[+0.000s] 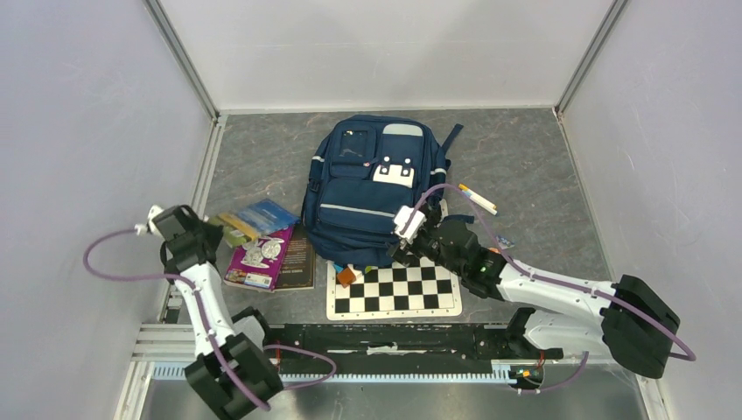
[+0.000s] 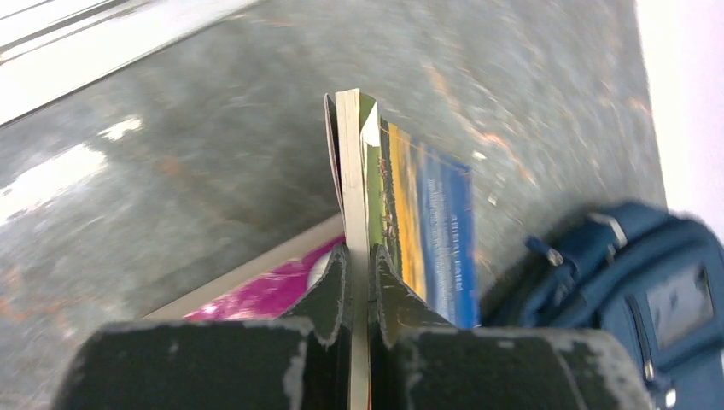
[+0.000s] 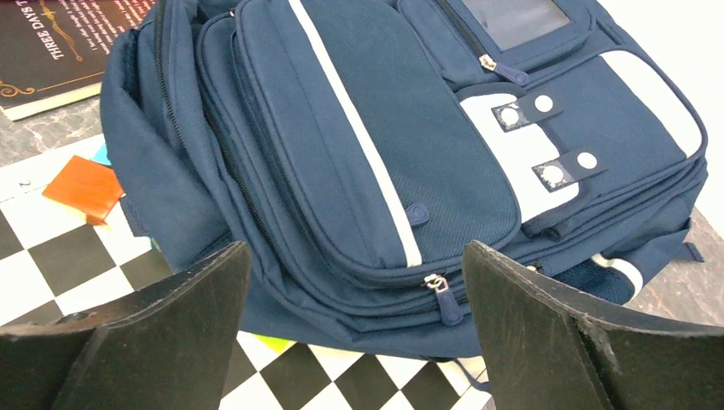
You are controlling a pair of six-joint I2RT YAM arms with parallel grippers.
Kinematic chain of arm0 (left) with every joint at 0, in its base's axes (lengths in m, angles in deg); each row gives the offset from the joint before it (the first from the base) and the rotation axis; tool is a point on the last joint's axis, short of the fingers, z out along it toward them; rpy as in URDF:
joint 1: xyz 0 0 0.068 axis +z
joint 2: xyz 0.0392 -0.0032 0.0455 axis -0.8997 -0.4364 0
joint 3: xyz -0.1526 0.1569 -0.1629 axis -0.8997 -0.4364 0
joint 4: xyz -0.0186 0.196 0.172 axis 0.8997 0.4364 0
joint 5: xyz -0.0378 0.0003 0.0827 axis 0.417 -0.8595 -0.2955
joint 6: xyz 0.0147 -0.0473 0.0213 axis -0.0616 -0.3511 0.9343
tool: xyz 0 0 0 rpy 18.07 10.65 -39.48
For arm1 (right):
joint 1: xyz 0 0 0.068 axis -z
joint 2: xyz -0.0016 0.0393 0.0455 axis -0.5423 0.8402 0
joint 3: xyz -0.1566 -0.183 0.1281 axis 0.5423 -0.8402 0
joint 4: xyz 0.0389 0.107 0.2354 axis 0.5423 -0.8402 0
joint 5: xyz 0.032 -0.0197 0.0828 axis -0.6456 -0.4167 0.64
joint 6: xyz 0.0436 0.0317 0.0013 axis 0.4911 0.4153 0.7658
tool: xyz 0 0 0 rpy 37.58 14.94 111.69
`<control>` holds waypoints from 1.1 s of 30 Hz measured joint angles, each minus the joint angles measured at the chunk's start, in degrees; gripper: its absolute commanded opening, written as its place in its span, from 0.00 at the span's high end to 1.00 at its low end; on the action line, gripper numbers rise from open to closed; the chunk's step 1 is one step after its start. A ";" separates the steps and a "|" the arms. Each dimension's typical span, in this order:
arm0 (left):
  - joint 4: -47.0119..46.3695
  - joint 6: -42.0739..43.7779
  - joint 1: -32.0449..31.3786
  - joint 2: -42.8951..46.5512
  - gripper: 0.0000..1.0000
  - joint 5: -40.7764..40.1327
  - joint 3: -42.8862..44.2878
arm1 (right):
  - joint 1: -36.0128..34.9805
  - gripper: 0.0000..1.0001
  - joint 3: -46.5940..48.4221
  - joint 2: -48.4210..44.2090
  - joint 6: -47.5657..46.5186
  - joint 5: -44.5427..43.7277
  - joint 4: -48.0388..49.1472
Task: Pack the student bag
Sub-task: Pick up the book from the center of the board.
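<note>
Two jobs: R gripper [image 3: 354, 256], wide apart, should spread student bag [image 3: 359, 111] so L gripper [image 2: 359, 256], clamped on booklet [image 2: 427, 213], feeds it edge-first.

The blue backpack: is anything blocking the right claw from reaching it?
Nothing visible does. The right gripper is open, the backpack directly ahead between its fingers. A chessboard lies underneath the backpack's near edge. The left gripper, off aside, clamps a booklet.

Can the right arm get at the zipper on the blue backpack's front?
Probably yes: the right gripper is open right in front of the student bag, with the zipper pull in view between its fingers and nothing covering it.
</note>
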 measured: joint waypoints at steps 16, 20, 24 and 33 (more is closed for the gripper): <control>-4.59 7.39 -16.46 7.52 0.98 19.39 7.34 | 0.00 0.02 9.57 2.40 7.67 0.92 -3.91; -6.16 7.69 -21.59 7.39 0.98 24.85 11.41 | 0.07 0.02 9.75 1.57 13.25 0.15 -3.89; -8.13 8.24 -26.36 6.78 0.98 28.79 16.65 | 0.96 0.02 10.32 1.57 18.82 0.74 -3.48; -16.33 4.20 -32.06 7.63 0.98 37.31 20.55 | 6.08 0.02 9.60 1.49 31.95 11.78 4.17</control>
